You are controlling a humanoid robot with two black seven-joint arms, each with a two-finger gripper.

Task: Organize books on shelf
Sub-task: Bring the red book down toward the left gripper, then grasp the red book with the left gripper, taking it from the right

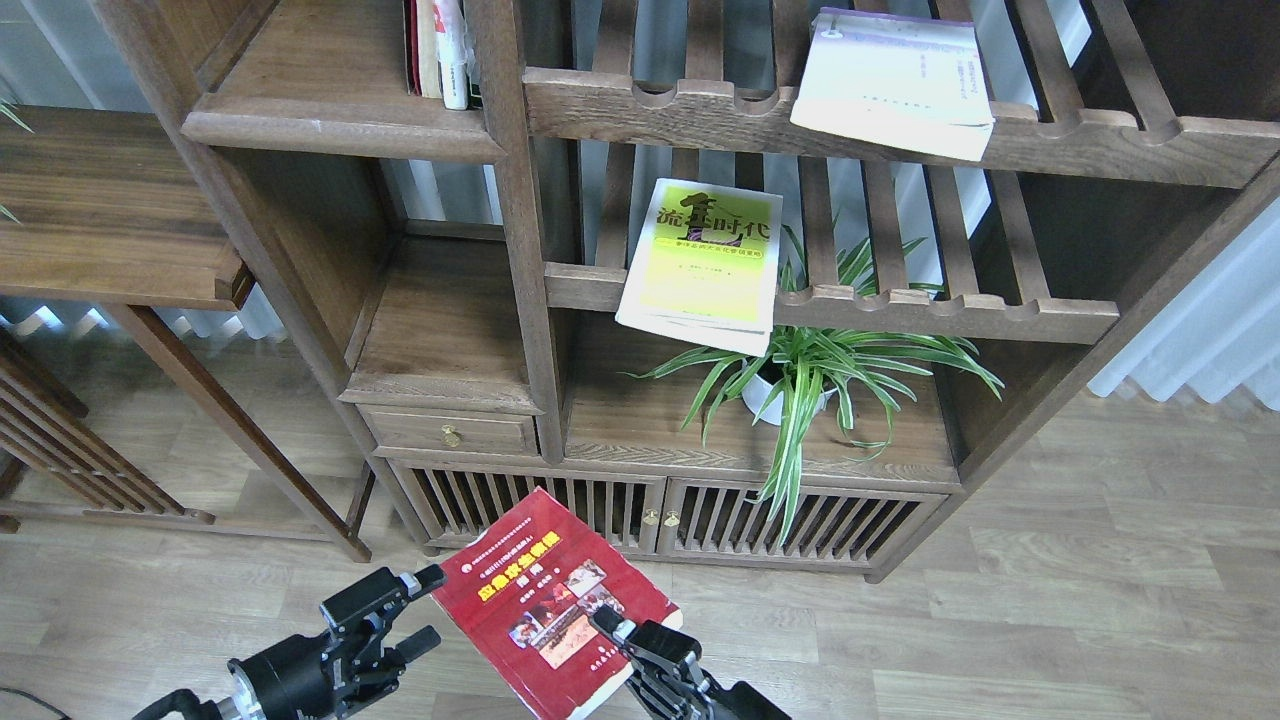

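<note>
Bookcase (520, 250): tall, dark-brown wood, filling the view from 9 to 3 o'clock.

Shelf (330, 110): solid board with rounded front edge, at 11 o'clock; a few upright books (440, 50) stand at its right end, the rest bare.

Slatted racks (860, 300): at 12 to 2 o'clock, carrying two stray books.

White book (890, 85): lying tilted on the upper rack at 1 o'clock, overhanging the rail.

Yellow-green book (705, 260): lying on the lower rack at 12 o'clock, corner overhanging.

Red book (545, 600): at 6 o'clock, cover up, held over the floor between both arms.

Plant (810, 370): potted, beneath the lower rack.

Right pincer (615, 628): clamped on the red book's near-right edge.

Left pincer (420, 610): fingers spread, upper finger at the book's left corner; contact cannot be told.

Step judged: first book in hand, carrying. Next move calls for bringing the left pincer in to grip the book's left edge too, keeping the book low over the floor.
</note>
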